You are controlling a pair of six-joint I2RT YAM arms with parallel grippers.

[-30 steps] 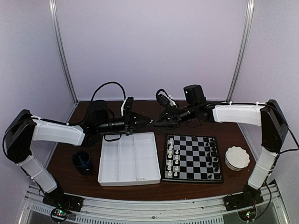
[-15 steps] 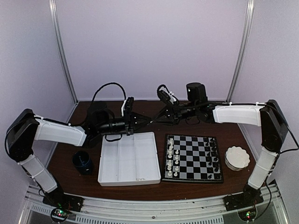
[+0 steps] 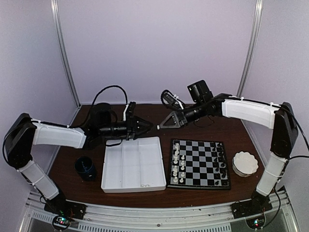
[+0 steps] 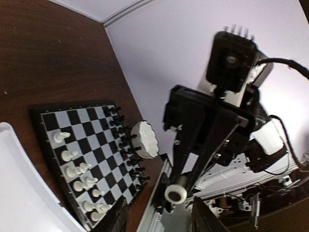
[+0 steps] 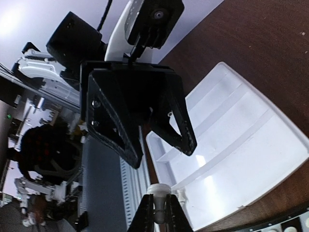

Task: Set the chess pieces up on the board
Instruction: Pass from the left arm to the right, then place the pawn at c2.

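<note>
White tray (image 3: 133, 164), blue cup (image 3: 85, 167), fluted white bowl (image 3: 245, 157) on brown table (image 3: 244, 137)

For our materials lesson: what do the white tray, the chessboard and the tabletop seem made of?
White tray: probably plastic, glossy, with moulded dividers catching glare.
Chessboard: likely plastic, smooth flat squares, thin black rim; cannot be sure.
Tabletop: wood or wood-look laminate, dark brown with faint grain.

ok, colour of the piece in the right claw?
White; small plastic chess piece, clearest in right wrist view.
</note>
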